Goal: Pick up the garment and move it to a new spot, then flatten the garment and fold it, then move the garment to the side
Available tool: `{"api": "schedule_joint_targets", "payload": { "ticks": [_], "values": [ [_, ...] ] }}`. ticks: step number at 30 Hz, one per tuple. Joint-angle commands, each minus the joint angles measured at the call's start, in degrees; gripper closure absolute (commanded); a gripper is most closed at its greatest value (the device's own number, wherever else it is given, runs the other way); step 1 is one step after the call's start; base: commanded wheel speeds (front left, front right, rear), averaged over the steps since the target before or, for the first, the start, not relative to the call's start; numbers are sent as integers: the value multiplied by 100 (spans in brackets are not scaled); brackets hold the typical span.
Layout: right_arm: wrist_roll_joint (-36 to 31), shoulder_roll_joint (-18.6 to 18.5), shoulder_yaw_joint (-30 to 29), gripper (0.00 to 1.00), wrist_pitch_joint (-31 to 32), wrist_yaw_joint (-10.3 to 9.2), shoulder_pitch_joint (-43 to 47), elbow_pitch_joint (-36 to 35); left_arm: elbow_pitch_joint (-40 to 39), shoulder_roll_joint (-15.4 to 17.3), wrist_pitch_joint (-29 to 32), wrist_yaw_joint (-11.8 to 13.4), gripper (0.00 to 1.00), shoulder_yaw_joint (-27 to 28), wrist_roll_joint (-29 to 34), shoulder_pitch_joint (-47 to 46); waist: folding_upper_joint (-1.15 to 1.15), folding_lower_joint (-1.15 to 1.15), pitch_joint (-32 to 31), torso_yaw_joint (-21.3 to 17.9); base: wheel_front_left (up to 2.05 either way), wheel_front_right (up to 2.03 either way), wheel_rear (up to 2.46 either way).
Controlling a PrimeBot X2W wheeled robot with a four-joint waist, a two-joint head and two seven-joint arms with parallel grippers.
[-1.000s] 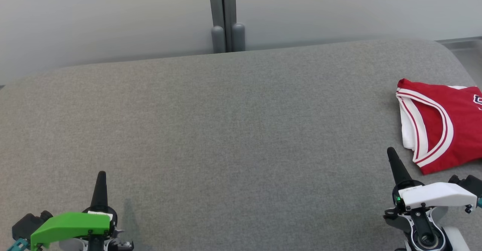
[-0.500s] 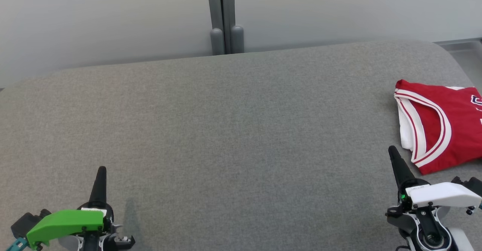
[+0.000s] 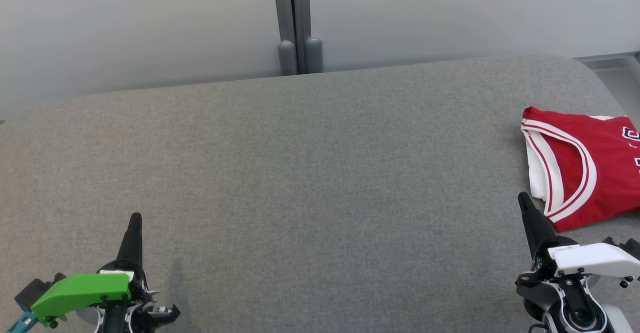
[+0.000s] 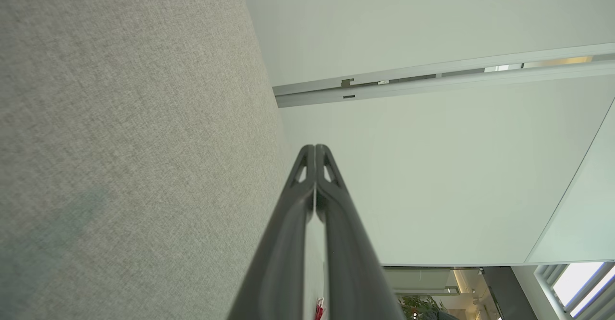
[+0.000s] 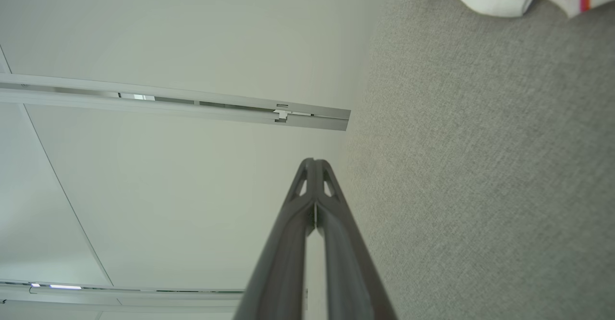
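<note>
As the folded red-and-white jersey T-shirt [image 3: 602, 175] lies at the grey fabric table's [image 3: 300, 173] right edge, the task appears complete; left gripper [image 3: 135, 219] and right gripper [image 3: 523, 198] are closed and empty.

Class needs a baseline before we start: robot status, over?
Left gripper, right gripper shut, empty. Garment folded, table's right side, beside right gripper. Nothing in between.

From the head camera I looked forward and down over the grey padded surface [image 3: 320, 173] to the pale wall [image 3: 150, 23] behind it, with the left gripper [image 3: 135, 217] at lower left and the right gripper [image 3: 522, 196] at lower right. Each wrist camera sat close to that surface, rolled sideways, sighting along its own gripper toward the same wall. The right wrist and head views shared the near edge of the garment [image 3: 585, 173].
</note>
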Motion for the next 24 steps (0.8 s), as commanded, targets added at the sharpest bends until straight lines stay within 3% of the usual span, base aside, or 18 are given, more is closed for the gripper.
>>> {"api": "schedule_joint_targets", "payload": {
  "ticks": [1, 17, 24],
  "values": [
    [118, -34, -24, 100, 37, -3, 57, -57, -44, 45, 36, -50, 100, 28, -122, -86, 0, 0, -5, -2, 0, 0, 0],
    [707, -40, -76, 100, 195, -2, 106, -151, -85, 49, 197, -52, 100, 44, -757, -142, 0, 0, -53, -27, 0, 0, 0],
    [705, -40, -74, 100, 201, -2, 108, -149, -80, 48, 202, -51, 100, 43, -749, -137, 0, 0, -55, -28, 0, 0, 0]
  ]
}}
